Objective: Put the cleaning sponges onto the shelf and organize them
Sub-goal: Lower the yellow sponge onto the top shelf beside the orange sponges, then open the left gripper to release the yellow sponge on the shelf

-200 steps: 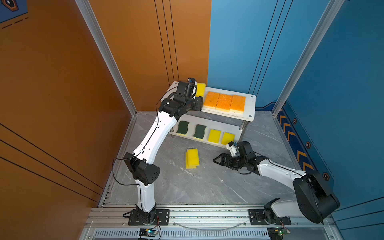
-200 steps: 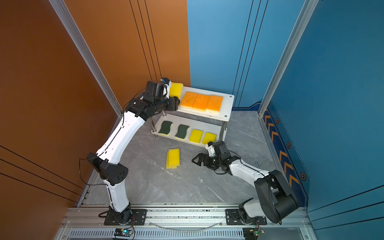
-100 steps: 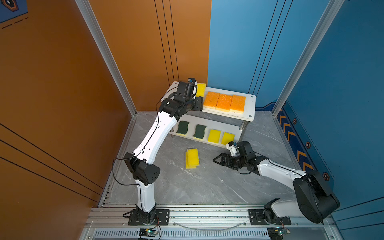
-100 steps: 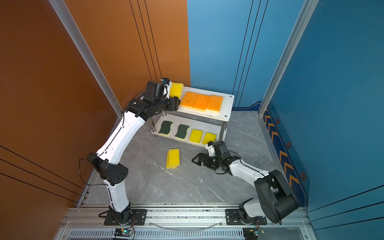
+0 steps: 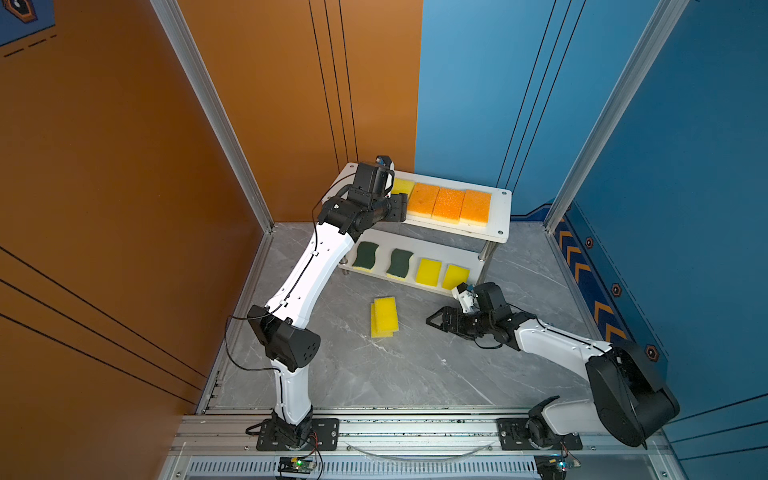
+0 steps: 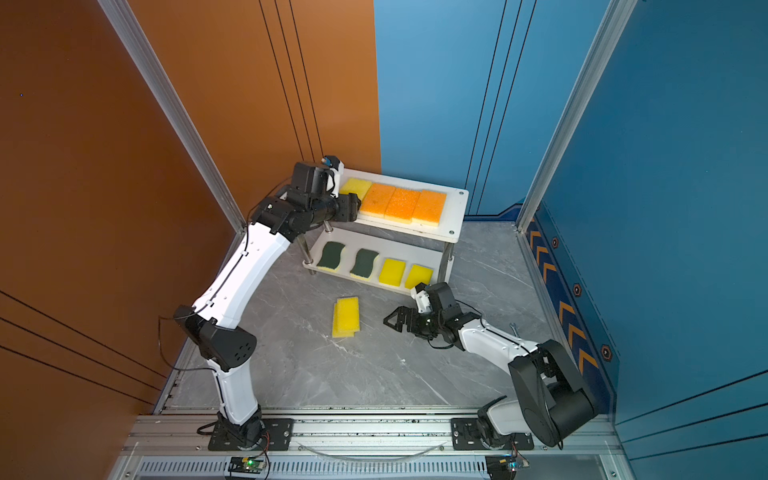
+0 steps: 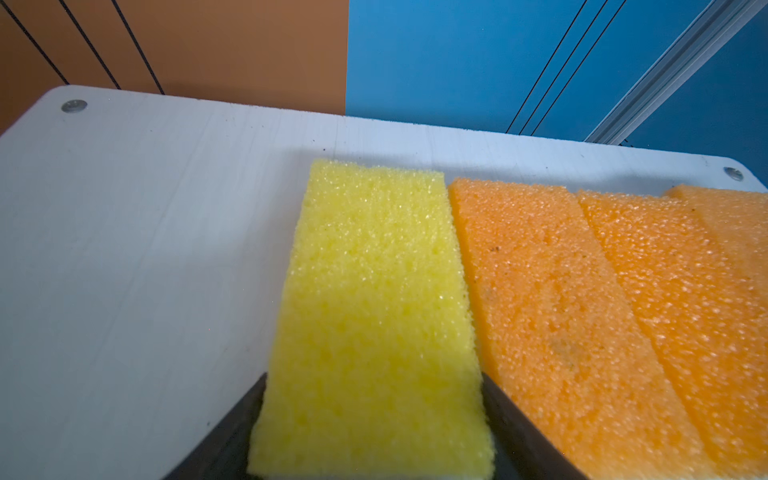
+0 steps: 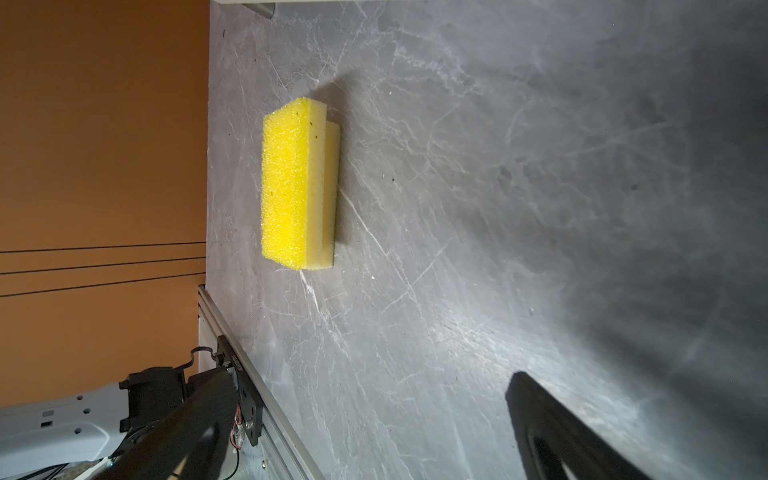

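Observation:
On the top board of the shelf (image 5: pixel 500 224) a yellow sponge (image 7: pixel 374 311) lies flat, pressed against the left end of three orange sponges (image 5: pixel 449 203). My left gripper (image 7: pixel 374 386) reaches over the board's left end, and its fingers touch both long sides of that yellow sponge (image 5: pixel 403 187). The lower board carries two green scouring pads (image 5: pixel 365 255) and two yellow sponges (image 5: pixel 429 272). Two more yellow sponges (image 5: pixel 384 316) lie stacked on the floor. To their right my right gripper (image 5: pixel 434 321) hovers low and open, facing the stack (image 8: pixel 297 183), with nothing between its fingers.
The grey marble floor (image 5: pixel 415 365) is boxed in by orange walls on the left and blue walls behind and on the right. An aluminium rail (image 5: pixel 415 428) with both arm bases runs along the front. The shelf stands near the middle of the back wall.

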`<state>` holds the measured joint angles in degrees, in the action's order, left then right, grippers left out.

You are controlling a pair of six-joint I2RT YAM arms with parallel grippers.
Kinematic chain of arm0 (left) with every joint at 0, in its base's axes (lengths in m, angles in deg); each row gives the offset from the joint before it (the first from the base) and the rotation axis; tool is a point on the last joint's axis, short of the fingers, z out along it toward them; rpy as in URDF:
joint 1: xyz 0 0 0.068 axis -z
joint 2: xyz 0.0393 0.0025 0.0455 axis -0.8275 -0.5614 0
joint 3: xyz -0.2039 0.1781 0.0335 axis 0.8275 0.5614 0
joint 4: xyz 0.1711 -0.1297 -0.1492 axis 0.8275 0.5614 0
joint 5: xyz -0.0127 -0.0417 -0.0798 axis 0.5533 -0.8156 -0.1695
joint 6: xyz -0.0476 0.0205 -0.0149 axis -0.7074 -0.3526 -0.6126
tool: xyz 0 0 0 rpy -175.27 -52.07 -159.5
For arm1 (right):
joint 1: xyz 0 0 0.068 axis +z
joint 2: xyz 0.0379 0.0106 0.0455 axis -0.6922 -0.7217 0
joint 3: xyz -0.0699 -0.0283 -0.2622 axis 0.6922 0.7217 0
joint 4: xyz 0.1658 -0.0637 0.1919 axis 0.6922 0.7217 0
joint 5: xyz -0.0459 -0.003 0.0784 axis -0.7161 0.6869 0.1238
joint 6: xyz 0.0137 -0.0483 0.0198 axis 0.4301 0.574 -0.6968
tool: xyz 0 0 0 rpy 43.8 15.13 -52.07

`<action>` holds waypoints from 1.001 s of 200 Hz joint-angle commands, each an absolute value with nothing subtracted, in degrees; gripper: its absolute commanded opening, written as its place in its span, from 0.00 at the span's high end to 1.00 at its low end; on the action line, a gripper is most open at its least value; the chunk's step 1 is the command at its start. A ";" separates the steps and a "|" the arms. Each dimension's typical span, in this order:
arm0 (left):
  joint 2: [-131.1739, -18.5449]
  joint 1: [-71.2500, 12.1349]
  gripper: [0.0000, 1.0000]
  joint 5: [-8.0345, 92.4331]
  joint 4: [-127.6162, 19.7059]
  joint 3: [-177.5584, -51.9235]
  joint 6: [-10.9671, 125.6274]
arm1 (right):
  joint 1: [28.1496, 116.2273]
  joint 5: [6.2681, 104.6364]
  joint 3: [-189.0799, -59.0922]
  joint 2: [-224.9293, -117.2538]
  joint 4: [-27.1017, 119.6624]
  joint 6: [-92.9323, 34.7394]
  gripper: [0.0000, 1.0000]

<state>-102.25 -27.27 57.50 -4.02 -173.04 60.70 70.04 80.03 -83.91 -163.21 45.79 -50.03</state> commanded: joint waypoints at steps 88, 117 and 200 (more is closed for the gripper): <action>-101.44 -26.84 0.22 57.98 -3.31 -172.89 61.37 | 69.99 79.56 -83.13 -163.53 44.76 -50.54 0.00; -101.35 -26.85 0.22 58.04 -3.30 -172.99 61.28 | 69.95 79.67 -82.98 -163.54 44.76 -50.56 0.00; -100.08 -27.37 0.21 59.30 -3.37 -173.32 61.63 | 70.00 79.72 -82.93 -163.62 44.41 -50.65 0.00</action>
